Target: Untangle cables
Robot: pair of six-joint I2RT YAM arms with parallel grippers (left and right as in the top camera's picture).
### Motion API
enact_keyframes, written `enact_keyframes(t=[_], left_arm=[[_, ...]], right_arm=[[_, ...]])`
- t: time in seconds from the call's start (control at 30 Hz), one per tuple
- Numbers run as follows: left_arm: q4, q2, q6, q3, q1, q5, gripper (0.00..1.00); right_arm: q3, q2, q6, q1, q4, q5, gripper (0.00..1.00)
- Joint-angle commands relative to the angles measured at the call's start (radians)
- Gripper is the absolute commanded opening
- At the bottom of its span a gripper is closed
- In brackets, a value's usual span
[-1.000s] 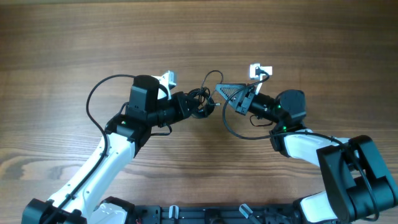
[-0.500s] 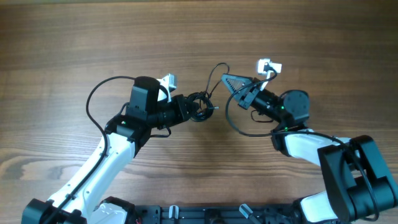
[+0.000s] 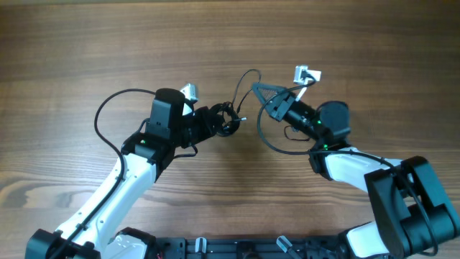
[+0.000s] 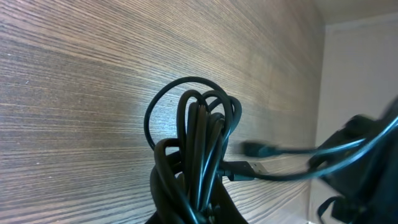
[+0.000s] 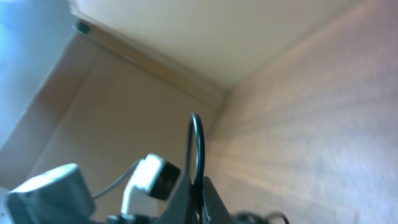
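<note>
The cables [image 3: 228, 120] are a bundle of thin black loops held just above the wooden table between the two arms. My left gripper [image 3: 220, 124] is shut on the bundle's base. In the left wrist view the loops [image 4: 198, 127] rise from the fingers, and two small plugs [image 4: 252, 150] stick out to the right. My right gripper [image 3: 254, 88] is shut on a single strand that arches up [image 3: 249, 73] and runs back down to the bundle. The right wrist view shows that strand [image 5: 196, 144] pinched between the fingertips [image 5: 186, 198].
Thicker black arm cables loop beside each arm, one at the left [image 3: 108, 108] and one under the right wrist [image 3: 277, 150]. The wooden table [image 3: 230, 36] stretches behind the grippers. In the right wrist view, the left arm's white camera [image 5: 152, 174] sits close by.
The right gripper moved up and slightly right with its strand, then back a little left, drawing the strand out of the bundle. The left gripper shifted slightly down, still holding the bundle.
</note>
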Motion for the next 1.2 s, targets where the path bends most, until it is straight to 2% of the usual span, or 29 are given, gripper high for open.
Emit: enact_keyframes(t=[0.0,0.17,0.27,0.37,0.47,0.5,0.6,0.63,0.67,0.77,0.93,1.03,1.07,1.1,1.17], left_arm=[[0.016,0.01,-0.04,0.012,-0.005,-0.012,0.04],[0.016,0.01,-0.048,0.012,-0.005,-0.012,0.04],[0.036,0.01,-0.087,0.012,-0.005,-0.012,0.04],[0.056,0.01,-0.138,0.012,-0.005,-0.013,0.04],[0.077,0.01,-0.138,0.012,-0.005,-0.012,0.04],[0.077,0.01,-0.138,0.012,-0.005,-0.013,0.04],[0.077,0.01,-0.146,0.012,-0.004,-0.047,0.04],[0.077,0.01,-0.188,0.012,0.0,-0.071,0.04],[0.093,0.01,-0.241,0.012,0.011,-0.08,0.04],[0.164,0.01,-0.359,0.012,0.064,-0.08,0.04],[0.174,0.01,-0.416,0.012,0.114,-0.079,0.04],[0.175,0.01,-0.499,0.012,0.115,-0.079,0.04],[0.175,0.01,-0.48,0.012,0.115,-0.078,0.04],[0.174,0.01,-0.393,0.012,0.114,-0.068,0.04],[0.164,0.01,-0.253,0.012,0.113,-0.04,0.04]], right_arm=[[0.018,0.003,0.016,0.065,-0.064,0.031,0.04],[0.018,0.003,0.003,0.146,-0.121,0.136,0.05],[0.018,0.003,-0.074,0.156,-0.256,0.126,0.04],[0.018,0.003,-0.145,0.185,-0.306,0.114,0.05],[0.018,0.003,-0.191,0.225,-0.327,0.114,0.05],[0.018,0.003,-0.193,0.228,-0.341,0.114,0.14],[0.018,0.002,-0.193,0.2,-0.318,0.091,0.62],[0.018,-0.002,-0.193,0.156,-0.318,0.039,0.94],[0.018,-0.003,-0.192,0.094,-0.318,-0.048,1.0],[0.018,-0.003,-0.193,0.031,-0.335,-0.187,0.99],[0.017,-0.003,-0.219,0.031,-0.474,-0.132,1.0],[0.017,-0.003,-0.223,0.043,-0.481,-0.153,0.97],[0.017,-0.003,-0.252,0.046,-0.474,-0.175,0.89],[0.017,-0.003,-0.256,0.045,-0.462,-0.199,0.75],[0.017,-0.003,-0.223,0.047,-0.383,-0.256,0.33]])
